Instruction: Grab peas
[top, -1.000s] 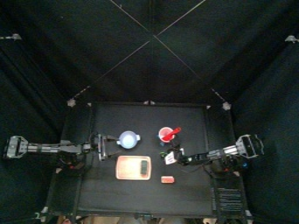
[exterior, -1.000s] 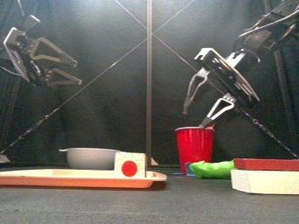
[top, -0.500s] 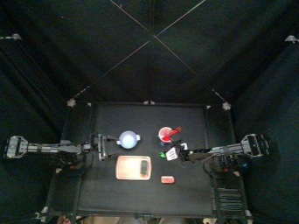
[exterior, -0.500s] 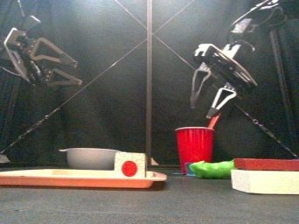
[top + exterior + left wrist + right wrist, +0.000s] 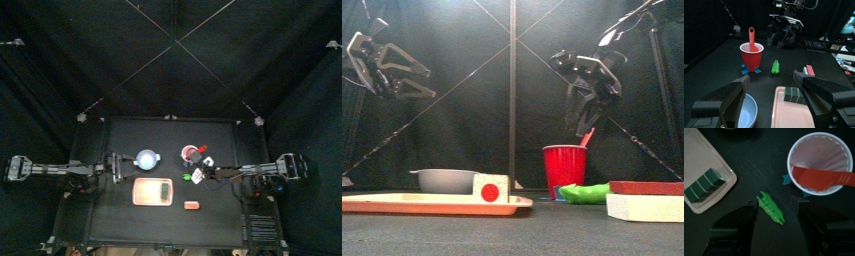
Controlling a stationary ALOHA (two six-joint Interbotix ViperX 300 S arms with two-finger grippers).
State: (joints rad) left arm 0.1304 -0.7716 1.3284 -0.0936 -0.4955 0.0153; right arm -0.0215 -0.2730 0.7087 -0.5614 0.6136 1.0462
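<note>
On the black table [image 5: 120,215], the peas [image 5: 771,208] lay as 1 small green pod just beside the red cup [image 5: 821,160], at about 7 o'clock from it in the right wrist view, touched by nothing. The right gripper [image 5: 587,112] hung in the air above them, pointing down, its 2 jaws spread wide and empty, the pod showing in the gap between them. A red spoon [image 5: 751,36] stood in the cup. In the top view the peas [image 5: 186,177] sat at about 6 o'clock from the cup [image 5: 191,153], with the orange-rimmed tray [image 5: 154,192] at about 8 o'clock from them. The left gripper [image 5: 412,83] rested raised at the table's left side, its jaws also apart and empty.
</note>
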